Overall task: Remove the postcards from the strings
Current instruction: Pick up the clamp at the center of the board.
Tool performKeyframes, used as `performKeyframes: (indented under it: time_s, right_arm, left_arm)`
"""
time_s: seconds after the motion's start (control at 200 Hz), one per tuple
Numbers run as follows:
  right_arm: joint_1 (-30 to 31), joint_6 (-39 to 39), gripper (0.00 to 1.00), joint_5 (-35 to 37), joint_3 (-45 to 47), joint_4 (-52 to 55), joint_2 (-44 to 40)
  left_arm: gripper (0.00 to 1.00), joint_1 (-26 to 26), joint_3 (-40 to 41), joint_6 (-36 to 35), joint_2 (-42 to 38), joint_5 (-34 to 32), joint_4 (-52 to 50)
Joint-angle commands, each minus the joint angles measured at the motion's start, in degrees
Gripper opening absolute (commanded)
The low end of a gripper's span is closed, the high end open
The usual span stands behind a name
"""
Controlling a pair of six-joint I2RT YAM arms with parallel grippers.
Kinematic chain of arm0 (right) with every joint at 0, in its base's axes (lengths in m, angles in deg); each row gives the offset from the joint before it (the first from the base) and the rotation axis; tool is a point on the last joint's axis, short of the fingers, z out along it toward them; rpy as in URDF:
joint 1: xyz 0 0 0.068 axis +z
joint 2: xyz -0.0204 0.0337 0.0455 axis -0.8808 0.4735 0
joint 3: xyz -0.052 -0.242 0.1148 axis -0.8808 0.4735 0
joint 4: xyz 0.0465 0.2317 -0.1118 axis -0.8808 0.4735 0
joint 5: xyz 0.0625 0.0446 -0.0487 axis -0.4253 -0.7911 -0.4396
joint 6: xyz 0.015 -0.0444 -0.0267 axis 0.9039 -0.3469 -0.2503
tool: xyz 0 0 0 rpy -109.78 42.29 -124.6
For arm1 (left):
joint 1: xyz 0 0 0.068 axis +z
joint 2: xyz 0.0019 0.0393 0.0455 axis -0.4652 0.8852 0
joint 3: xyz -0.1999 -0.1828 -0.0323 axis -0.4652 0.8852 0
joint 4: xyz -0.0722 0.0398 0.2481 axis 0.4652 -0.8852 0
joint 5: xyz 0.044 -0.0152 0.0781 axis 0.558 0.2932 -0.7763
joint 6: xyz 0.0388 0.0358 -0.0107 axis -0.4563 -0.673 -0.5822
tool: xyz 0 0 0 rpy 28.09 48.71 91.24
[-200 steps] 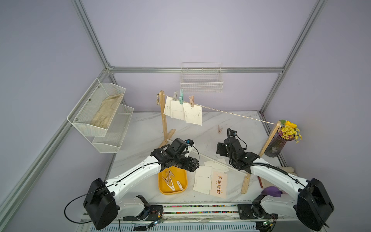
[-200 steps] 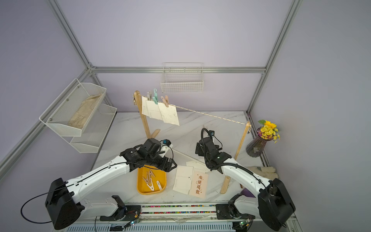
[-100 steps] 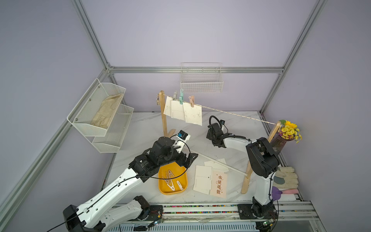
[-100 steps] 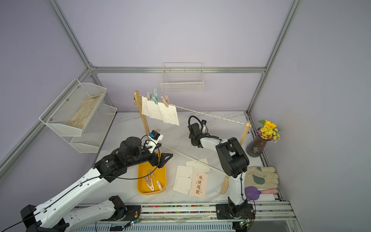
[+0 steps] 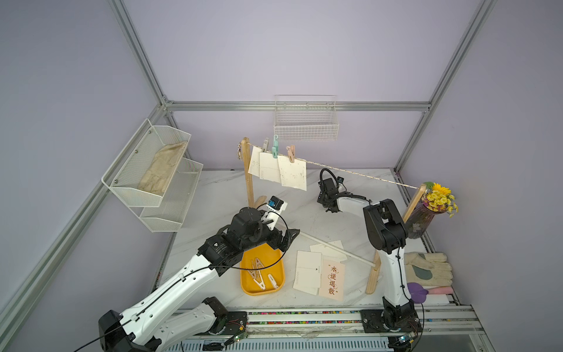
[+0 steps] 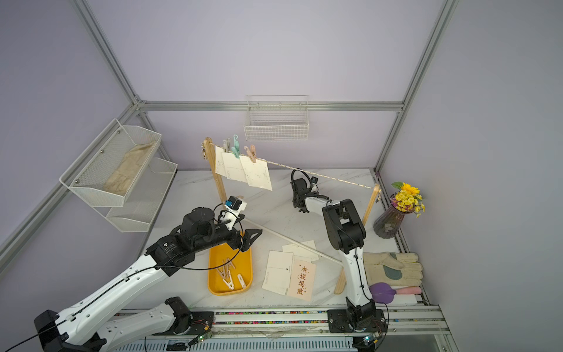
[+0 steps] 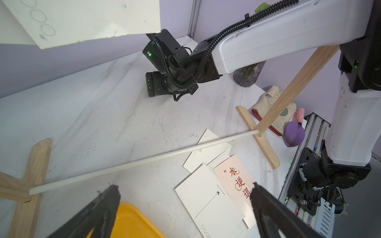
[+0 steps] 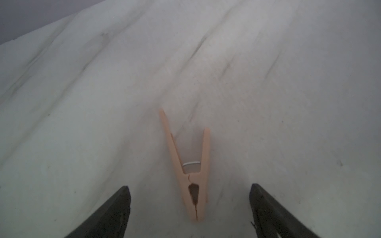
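Observation:
Three pale postcards [image 5: 281, 170] hang at the left end of the string [image 5: 359, 174], clipped by grey, teal and pink pegs [image 5: 275, 149]. More postcards [image 5: 308, 271] lie on the table, one of them pale pink with Chinese characters [image 5: 332, 280]. My left gripper [image 5: 289, 240] hovers open and empty over the tray's far end, with the loose cards [image 7: 208, 204] below it. My right gripper [image 5: 327, 208] is low over the table beneath the string. It stands open, and a peach peg [image 8: 189, 164] lies flat on the table between its fingers, untouched.
A yellow tray [image 5: 248, 286] with several pegs sits front centre. A white rod [image 5: 335, 250] joins two wooden posts [image 5: 248, 176]. A flower vase [image 5: 422, 219], gloves [image 5: 429, 269] and a purple object [image 5: 416, 291] stand at the right. Wire shelves [image 5: 152, 183] and a basket [image 5: 306, 125] hang on the walls.
The right arm swung away from the front cards to the back and dropped low over the peach peg. The left arm rose and turned, and its gripper moved towards the tray's far end.

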Motion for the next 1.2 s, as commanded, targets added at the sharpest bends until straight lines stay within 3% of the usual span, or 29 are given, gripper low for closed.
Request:
performKeyframes:
  time_s: [0.0, 0.155, 0.33, 0.54, 0.945, 1.195]
  right_arm:
    - [-1.3, 1.0, 0.88, -2.1, -1.8, 1.9, 2.2]
    - [-2.2, 0.2, 0.80, -3.0, -4.1, 2.6, 4.3]
    - [-2.4, -1.3, 0.63, -4.6, -6.6, 3.7, 5.9]
    - [-2.3, -1.4, 0.56, -5.3, -6.6, 3.9, 6.1]
    - [-2.3, -3.3, 0.33, -7.9, -3.5, 0.4, 4.1]
    - [-2.4, -5.0, 0.30, -8.9, -1.5, -1.5, 1.7]
  left_arm:
    - [1.00, 0.8, 2.3, -0.3, -0.3, 1.3, 3.4]
    - [1.00, 1.8, 2.7, 0.1, -0.6, 2.0, 4.2]
    - [1.00, 2.9, 3.3, 0.5, -0.8, 3.6, 5.2]
    - [1.00, 3.9, 4.0, 0.9, -1.1, 4.6, 5.8]
    - [1.00, 4.3, 4.1, 1.2, -1.1, 4.9, 6.2]
    - [1.00, 4.5, 4.2, 1.2, -0.9, 4.8, 6.3]
